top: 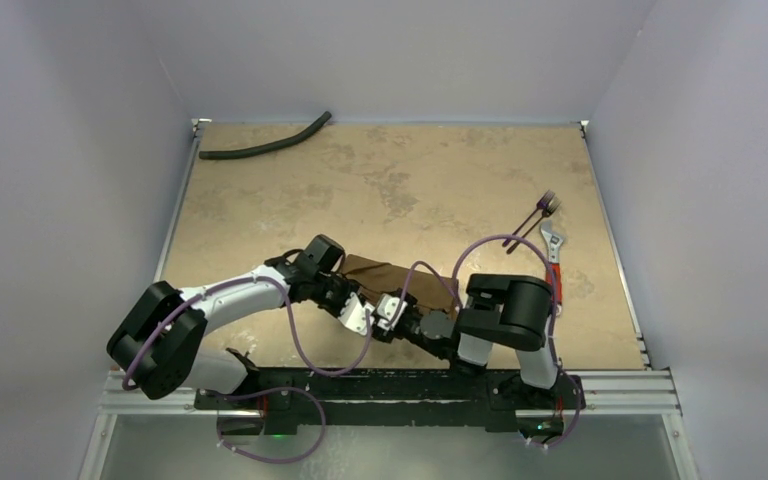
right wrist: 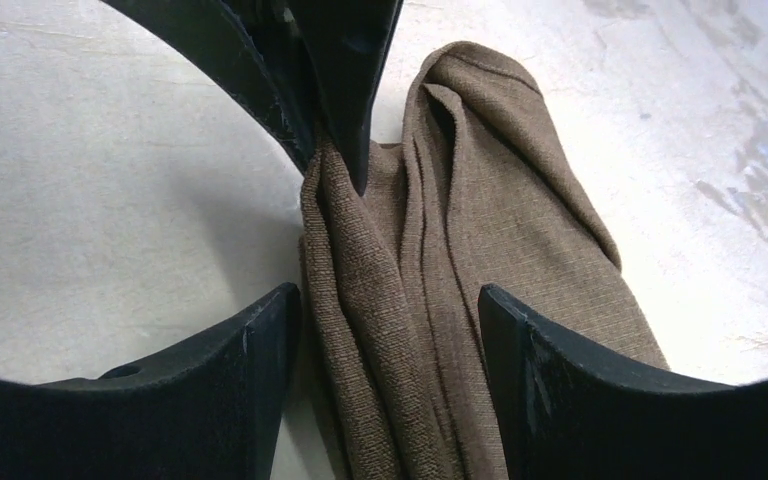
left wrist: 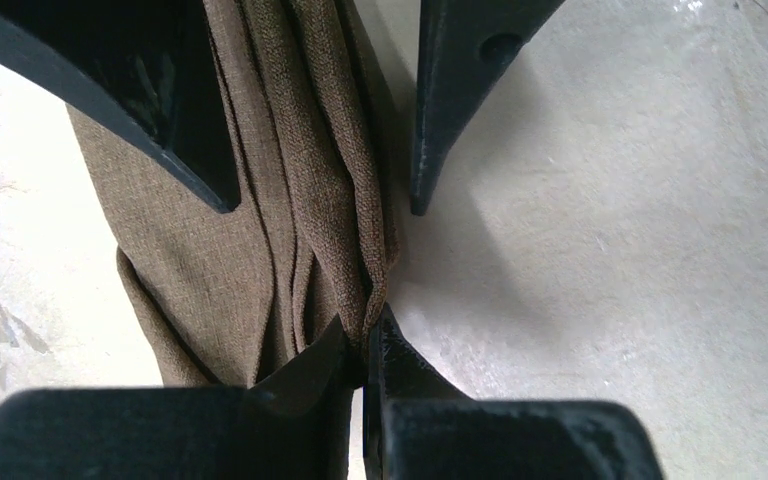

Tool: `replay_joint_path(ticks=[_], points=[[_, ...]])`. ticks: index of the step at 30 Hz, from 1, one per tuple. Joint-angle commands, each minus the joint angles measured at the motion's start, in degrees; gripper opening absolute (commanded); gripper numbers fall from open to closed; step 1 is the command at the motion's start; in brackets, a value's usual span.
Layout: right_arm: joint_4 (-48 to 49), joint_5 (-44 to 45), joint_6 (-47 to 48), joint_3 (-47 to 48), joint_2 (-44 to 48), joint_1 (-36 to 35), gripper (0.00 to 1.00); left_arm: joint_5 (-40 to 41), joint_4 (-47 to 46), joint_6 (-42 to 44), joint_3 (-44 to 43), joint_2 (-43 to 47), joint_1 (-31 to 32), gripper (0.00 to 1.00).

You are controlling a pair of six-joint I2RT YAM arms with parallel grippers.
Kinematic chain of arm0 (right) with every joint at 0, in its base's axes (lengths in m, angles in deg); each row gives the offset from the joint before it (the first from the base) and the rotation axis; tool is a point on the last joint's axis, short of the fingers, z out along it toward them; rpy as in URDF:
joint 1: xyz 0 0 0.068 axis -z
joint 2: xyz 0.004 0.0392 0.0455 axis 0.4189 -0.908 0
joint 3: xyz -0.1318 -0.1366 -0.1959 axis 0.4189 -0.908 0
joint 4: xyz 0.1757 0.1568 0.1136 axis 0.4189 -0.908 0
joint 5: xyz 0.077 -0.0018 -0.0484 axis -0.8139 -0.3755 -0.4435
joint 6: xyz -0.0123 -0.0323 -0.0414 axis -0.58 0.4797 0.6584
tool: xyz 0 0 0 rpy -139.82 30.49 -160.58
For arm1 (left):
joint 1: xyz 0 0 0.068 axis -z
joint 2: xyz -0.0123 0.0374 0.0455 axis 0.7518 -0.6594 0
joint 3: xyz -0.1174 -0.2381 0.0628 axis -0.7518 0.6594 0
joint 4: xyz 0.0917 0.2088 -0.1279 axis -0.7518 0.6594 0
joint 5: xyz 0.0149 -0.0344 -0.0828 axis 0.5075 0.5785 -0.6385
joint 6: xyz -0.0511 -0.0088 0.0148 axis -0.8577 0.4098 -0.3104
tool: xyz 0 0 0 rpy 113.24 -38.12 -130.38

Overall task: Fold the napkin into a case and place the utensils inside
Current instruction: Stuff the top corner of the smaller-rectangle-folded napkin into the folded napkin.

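Pinching the bunched napkin point(right wrist: 460, 230) tight, the left pincer point(left wrist: 365, 345) faces the right pincer point(right wrist: 388, 295), spread astride it.

Black curved hose point(top: 265, 147) far left on table point(top: 410, 180), wrench point(top: 554, 250) near right edge.

Brown napkin point(top: 400, 279), dark purplish utensils point(top: 539, 213), mottled tan table point(top: 410, 180)

Your left wrist view cuts the napkin point(left wrist: 260, 250) off at its top edge, and the right wrist view cuts it off at its bottom edge. From above, the left arm point(top: 240, 295) and right arm point(top: 505, 305) cover its near part, toward 6 o'clock. The utensils point(top: 543, 212), at 2 o'clock from it, are too small to count.
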State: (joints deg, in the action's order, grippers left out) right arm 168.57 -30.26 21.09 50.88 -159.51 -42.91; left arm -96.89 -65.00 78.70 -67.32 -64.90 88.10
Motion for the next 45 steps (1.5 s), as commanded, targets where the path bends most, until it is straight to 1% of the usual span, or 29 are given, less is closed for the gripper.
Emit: replay_joint_path(ticks=[1, 5, 7, 9, 10, 12, 15, 19, 21, 25, 26, 29, 30, 31, 35, 36, 37, 40, 43, 45], points=[[20.8, 10.4, 6.9, 2.4, -6.3, -3.4, 0.69, -3.0, 0.7, -1.6, -2.0, -0.3, -0.2, 0.0], [26.3, 15.5, 10.1, 3.5, -9.9, -4.7, 0.68, -3.0, 1.0, -1.5, -2.2, -0.4, -0.2, 0.0], [27.5, 15.9, 10.9, 3.6, -10.5, -4.9, 0.65, -3.0, 1.0, -1.3, -2.2, -0.4, -0.2, 0.0], [27.7, 16.1, 10.8, 3.9, -10.9, -4.9, 0.57, -3.1, 0.6, -1.3, -2.0, -0.4, -0.2, 0.0], [28.1, 16.5, 10.2, 3.8, -11.1, -5.0, 0.49, -3.2, 0.1, -1.5, -2.1, -0.4, -0.2, 0.0], [28.9, 16.6, 7.8, 3.4, -11.2, -5.1, 0.36, -2.7, -0.5, -2.4, -2.1, -0.1, -0.2, 0.0], [29.1, 14.8, 3.9, 2.4, -10.9, -5.2, 0.23, -1.8, -2.8, -3.0, -0.5, 1.2, -0.7, 0.21], [29.1, 12.8, 0.5, 1.9, -11.2, -5.5, 0.1, -0.9, -6.5, -3.7, 2.2, 4.1, -1.1, 0.37], [29.1, 12.1, -0.7, 1.7, -11.1, -5.6, 0.05, 0.0, -8.2, -4.8, 3.5, 5.7, -1.3, 0.43], [29.2, 12.4, -2.9, 1.3, -10.6, -5.7, 0.01, 1.7, -10.7, -7.4, 6.3, 11.0, -2.5, 0.49], [29.2, 12.4, -3.6, 1.2, -10.4, -5.7, 0.0, 2.0, -11.0, -8.1, 7.1, 12.7, -3.2, 0.54], [29.0, 11.9, -5.5, 1.1, -9.8, -5.7, 0.0, 2.2, -10.1, -9.0, 9.8, 18.0, -3.7, 0.6], [28.9, 11.9, -6.3, 1.0, -9.5, -5.7, 0.0, 2.1, -9.2, -8.8, 10.4, 19.4, -3.7, 0.66], [28.9, 11.9, -6.8, 1.0, -9.0, -5.7, 0.0, 2.0, -8.6, -8.5, 11.1, 20.7, -3.7, 0.69], [28.1, 11.7, -9.6, 0.8, -7.7, -5.6, 0.0, 1.2, -6.9, -6.9, 13.1, 23.2, -3.7, 0.72], [27.8, 11.8, -10.2, 0.6, -7.4, -5.6, 0.0, 1.1, -6.1, -6.1, 13.3, 23.2, -3.7, 0.83], [27.5, 12.0, -11.0, 0.5, -7.0, -5.6, 0.0, 1.2, -5.7, -5.4, 13.7, 23.2, -3.7, 0.89], [27.3, 12.2, -12.9, 0.0, -5.9, -5.6, 0.0, 3.2, -9.0, -4.8, 16.2, 23.5, -3.7, 0.94], [26.9, 12.0, -14.1, -0.3, -5.7, -5.6, 0.0, 3.7, -14.0, -4.1, 18.1, 22.8, -3.7, 0.96], [27.1, 11.7, -14.3, -0.5, -5.7, -5.6, 0.0, 4.1, -19.3, -4.7, 19.0, 21.4, -3.7, 0.97]])
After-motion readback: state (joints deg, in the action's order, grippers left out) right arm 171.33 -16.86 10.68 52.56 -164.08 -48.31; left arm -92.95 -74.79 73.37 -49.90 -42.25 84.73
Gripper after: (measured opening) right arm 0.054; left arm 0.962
